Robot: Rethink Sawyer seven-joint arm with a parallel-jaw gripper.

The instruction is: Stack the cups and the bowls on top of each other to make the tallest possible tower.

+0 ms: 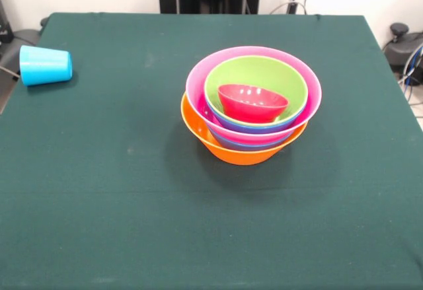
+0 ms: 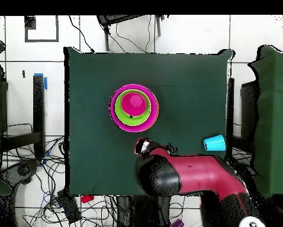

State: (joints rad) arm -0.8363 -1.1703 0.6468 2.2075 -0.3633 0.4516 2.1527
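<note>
near the bench's (image 1: 132, 191) left edge in the front view, the light-blue cup (image 1: 45, 65) lies on its side, long axis across the picture, wide mouth leftward. mid-bench, the orange bowl (image 1: 234, 150) holds pink (image 1: 198, 82), purple-blue (image 1: 248, 129), lime green (image 1: 264, 72) and red bowls (image 1: 251, 103), nested upright, glossy. whether the hand (image 2: 143, 145) is spread or pressed together cannot be told.

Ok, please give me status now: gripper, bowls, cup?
Gripper near the bowls, state unclear. Bowls nested, orange outermost, red innermost. Blue cup on its side at table edge, apart. Nothing in the way.
</note>
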